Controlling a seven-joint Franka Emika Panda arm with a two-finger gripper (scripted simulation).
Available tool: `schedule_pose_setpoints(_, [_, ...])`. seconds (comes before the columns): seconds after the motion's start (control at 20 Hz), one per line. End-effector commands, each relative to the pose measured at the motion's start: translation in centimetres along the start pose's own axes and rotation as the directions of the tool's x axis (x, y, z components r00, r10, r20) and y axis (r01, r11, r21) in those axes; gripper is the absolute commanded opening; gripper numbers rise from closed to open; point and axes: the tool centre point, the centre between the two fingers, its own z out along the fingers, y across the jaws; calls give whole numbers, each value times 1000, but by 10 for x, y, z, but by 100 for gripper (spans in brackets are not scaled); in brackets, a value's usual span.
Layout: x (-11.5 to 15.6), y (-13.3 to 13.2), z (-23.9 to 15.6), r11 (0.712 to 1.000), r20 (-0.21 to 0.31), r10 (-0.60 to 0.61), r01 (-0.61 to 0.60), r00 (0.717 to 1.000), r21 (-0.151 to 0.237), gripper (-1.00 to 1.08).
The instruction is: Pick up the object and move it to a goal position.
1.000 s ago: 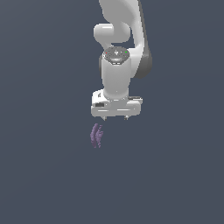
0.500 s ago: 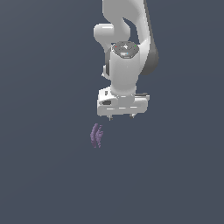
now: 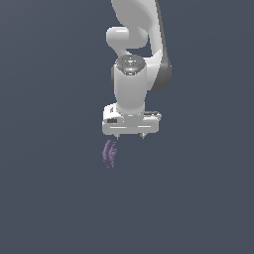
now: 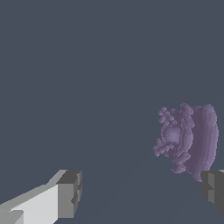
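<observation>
On a flat, uniform slate-grey surface (image 3: 54,198), a small muted-purple lump with ridged, finger-like lobes (image 3: 109,153) is seen in the exterior view, lying elongated and roughly upright in the picture. Directly above it, a glossy white robot arm (image 3: 133,74) is held with its wrist pointing downward, and the broad white gripper (image 3: 129,136) is carried at its lower end. The lump is placed just below the gripper body, under the side towards the exterior view's left, and is clearly narrower than the gripper. Only two short fingertip stubs are shown beneath the gripper body in this view, and one of them is set just above the top of the lump; whether contact is made cannot be told from here.

No containers are seen in either view.

More detail is given by the wrist view. The purple lump (image 4: 188,139) is shown enlarged, with a smooth curved ridge along one side and a cluster of small blocky knobs on the other. Two dark grey finger pads (image 4: 70,194) are seen wide apart, with bare surface between them. The lump is placed beside one pad rather than midway between the two, and nothing is gripped, so the claw is released. The arm itself is shown only by the exterior view.
</observation>
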Motion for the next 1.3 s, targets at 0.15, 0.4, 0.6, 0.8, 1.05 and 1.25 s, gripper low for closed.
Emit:
schedule_pose_setpoints(0.15, [6,52,25,996,16,85,-85,996,-10,100])
schedule_pose_setpoints(0.4, [8,88,42,990,26,142,-142,990,-20,100])
schedule_pose_setpoints(0.6, [7,99,48,987,29,160,-159,987,-24,100])
schedule_pose_setpoints(0.8, [7,98,49,987,29,158,-157,987,-24,100])
schedule_pose_setpoints(1.05, [6,99,66,987,29,159,-159,987,-24,100])
schedule_pose_setpoints(1.25, [5,100,87,987,29,160,-160,987,-24,100])
